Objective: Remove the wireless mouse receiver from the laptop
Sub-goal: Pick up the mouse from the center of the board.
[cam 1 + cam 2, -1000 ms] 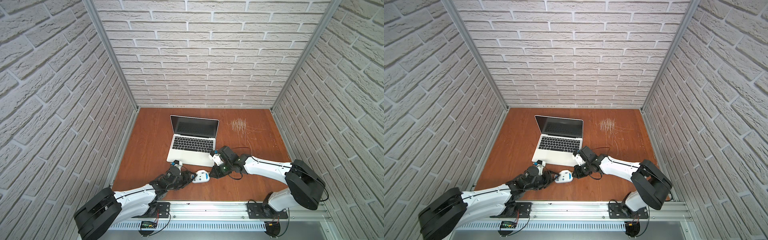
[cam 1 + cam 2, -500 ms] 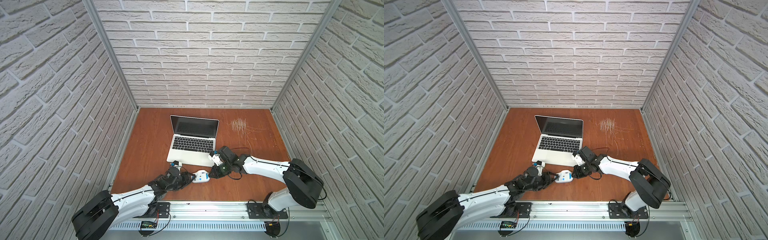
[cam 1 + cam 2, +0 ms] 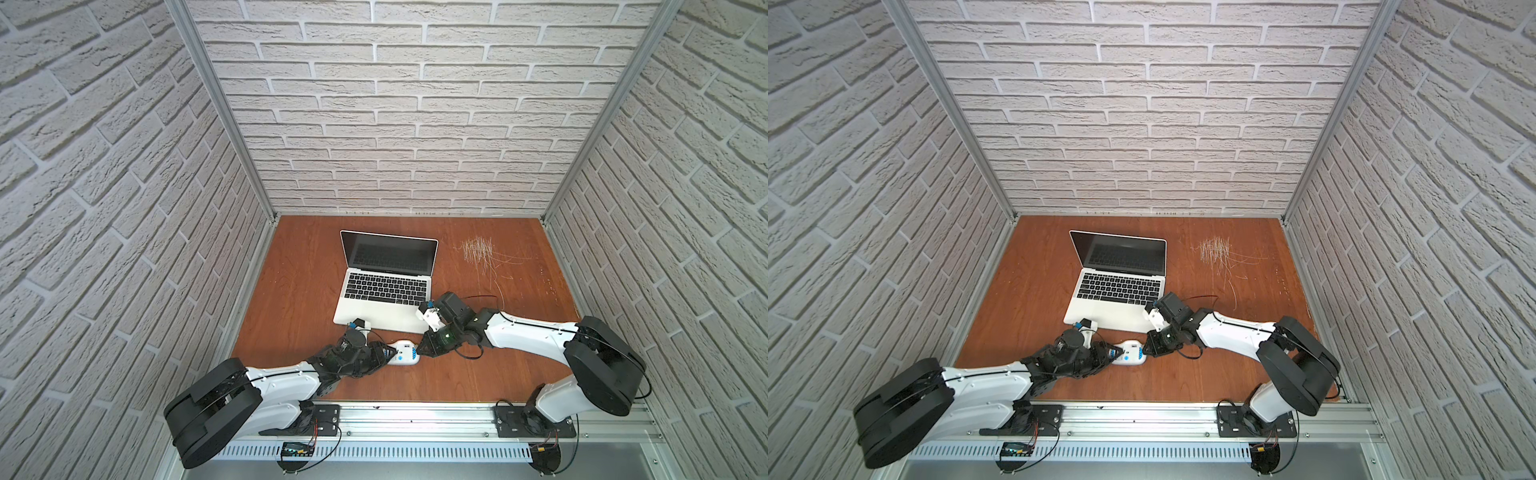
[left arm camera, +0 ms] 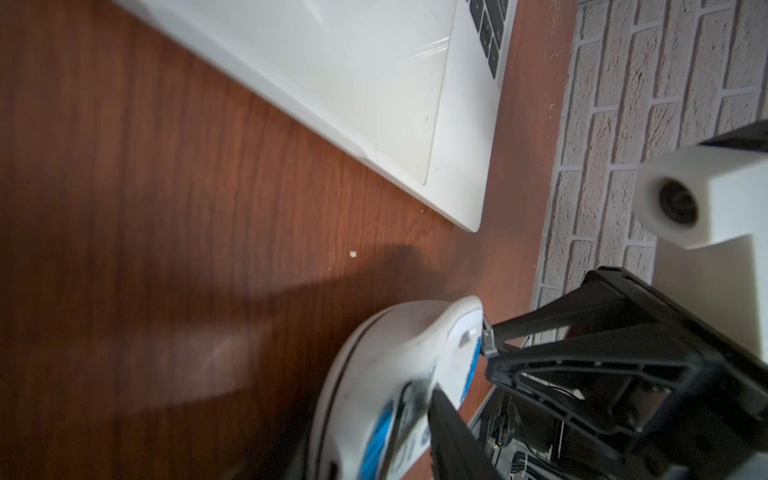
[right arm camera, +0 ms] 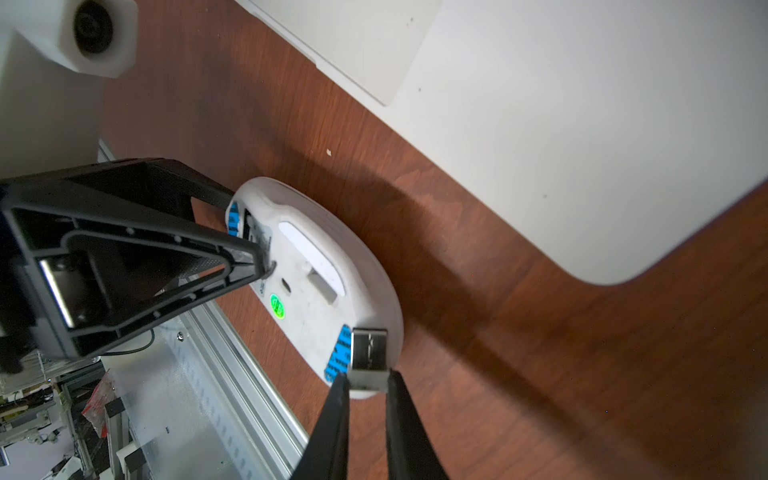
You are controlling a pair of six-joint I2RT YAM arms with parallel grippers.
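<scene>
The silver laptop [image 3: 384, 291] [image 3: 1117, 286] stands open on the wooden table, and its front corner shows in both wrist views [image 4: 374, 83] [image 5: 582, 124]. A white mouse [image 3: 405, 353] [image 3: 1130, 352] [image 5: 316, 257] [image 4: 395, 353] lies underside up in front of it. My right gripper [image 5: 368, 380] [image 3: 422, 353] is shut on the small metal receiver [image 5: 369, 357] [image 4: 487, 343], which is out of the laptop and at the mouse's right end. My left gripper [image 3: 384, 355] [image 3: 1111, 353] straddles the mouse's left end. One of its fingers [image 4: 453, 432] lies on the underside, and the other is behind the shell.
Pale scratch marks [image 3: 478, 249] mark the table at the back right. An aluminium rail [image 3: 415, 419] runs along the front edge under the bases of both arms. Brick-pattern walls close in three sides. The two grippers face each other across the mouse, close together.
My left gripper's jaws have narrowed round the mouse's left end. The right gripper, the receiver and the mouse have stayed where they were.
</scene>
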